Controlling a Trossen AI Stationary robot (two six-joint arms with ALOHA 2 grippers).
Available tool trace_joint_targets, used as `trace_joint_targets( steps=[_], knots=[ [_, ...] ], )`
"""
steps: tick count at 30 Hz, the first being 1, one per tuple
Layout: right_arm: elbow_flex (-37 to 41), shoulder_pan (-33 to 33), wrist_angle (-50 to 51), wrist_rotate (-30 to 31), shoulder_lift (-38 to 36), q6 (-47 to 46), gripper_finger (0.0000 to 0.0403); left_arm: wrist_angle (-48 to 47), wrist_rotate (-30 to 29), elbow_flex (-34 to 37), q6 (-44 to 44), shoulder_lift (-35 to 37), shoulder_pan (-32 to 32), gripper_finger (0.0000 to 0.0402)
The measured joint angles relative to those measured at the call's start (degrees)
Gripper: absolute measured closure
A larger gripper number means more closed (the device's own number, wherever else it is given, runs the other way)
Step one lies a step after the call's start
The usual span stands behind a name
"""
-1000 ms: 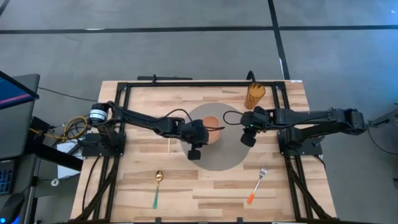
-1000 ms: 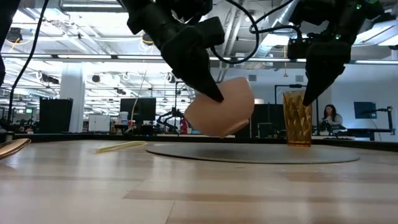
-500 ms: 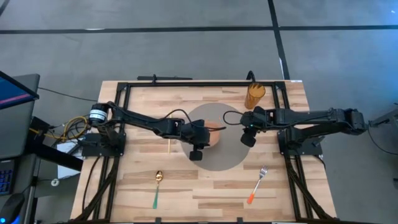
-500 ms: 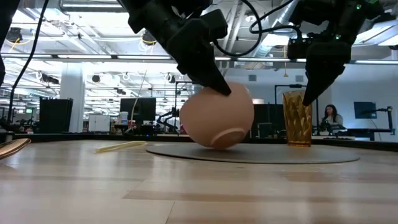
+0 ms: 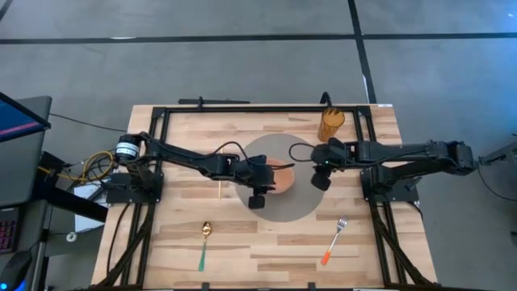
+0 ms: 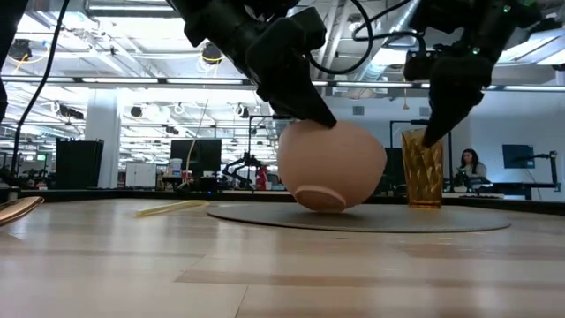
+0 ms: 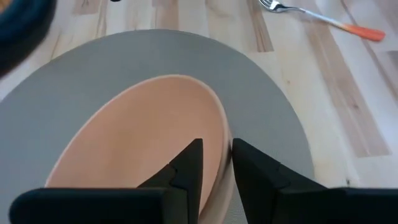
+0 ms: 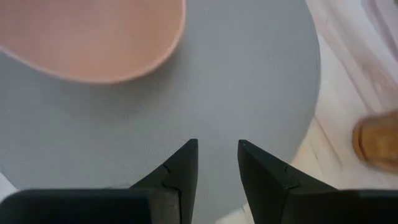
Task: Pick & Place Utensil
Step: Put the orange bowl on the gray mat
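From above, the left gripper (image 5: 260, 179) pinches the rim of a pink bowl (image 5: 281, 172) on the grey round mat (image 5: 300, 204). The fork (image 5: 334, 238) and the spoon (image 5: 203, 245) lie on the wood well apart from both sets of fingers, so no utensil seems placed yet.

At table height, the bowl (image 6: 332, 166) rests tilted on the mat, the fingers clamped on its upper edge.

The left wrist camera shows one finger (image 7: 184, 171) inside the rim, the other outside.

The right gripper (image 8: 216, 163) hovers over bare mat, fingers slightly apart, holding nothing.
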State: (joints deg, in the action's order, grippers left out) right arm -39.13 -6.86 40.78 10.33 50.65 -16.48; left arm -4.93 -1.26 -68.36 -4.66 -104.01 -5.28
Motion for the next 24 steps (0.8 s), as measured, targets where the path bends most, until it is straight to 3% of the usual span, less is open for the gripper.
trace_joint_targets(
  steps=[6,12,20,24],
  knots=[
    [0.02,1.55,-9.26,-3.75,0.46,10.59,0.0295,0.35,0.14,1.17,0.81,0.07,-0.48,0.0314],
    [0.02,5.45,-21.45,-10.34,5.72,18.31,0.0284,0.21,0.00,5.55,3.81,0.07,-0.46,0.0315],
    [-1.37,7.21,-30.29,-13.42,16.75,30.07,0.0209,1.53,-0.03,5.92,3.60,0.31,-0.46,0.0315],
    [-4.32,7.11,-30.55,-13.33,20.49,30.14,0.0179,1.19,-0.11,5.90,3.54,2.18,-1.04,0.0315]
  ],
)
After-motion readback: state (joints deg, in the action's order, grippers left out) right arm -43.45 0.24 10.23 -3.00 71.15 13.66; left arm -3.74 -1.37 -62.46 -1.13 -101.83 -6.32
